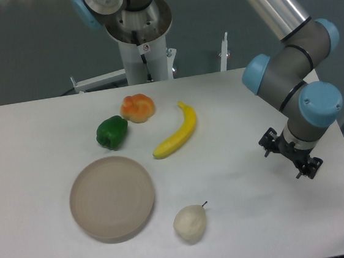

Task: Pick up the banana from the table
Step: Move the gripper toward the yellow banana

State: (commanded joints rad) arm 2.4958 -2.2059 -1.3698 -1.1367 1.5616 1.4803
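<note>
The bright-yellow banana (pixel 177 134) lies on the white table (pixel 31 131) near its middle, running from upper right to lower left, dark tip toward the back. My arm's wrist hangs over the right side of the table. A black gripper part (pixel 290 153) shows under the blue-capped wrist, well to the right of the banana and apart from it. Its fingers show spread apart, so they are open. Nothing shows in the gripper.
A round orange-yellow fruit (pixel 137 108) and a green pepper (pixel 111 132) lie left of the banana. A round beige plate (pixel 112 198) sits front left. A pale cream pear (pixel 190 222) lies at the front. The arm's base (pixel 141 40) stands behind the table.
</note>
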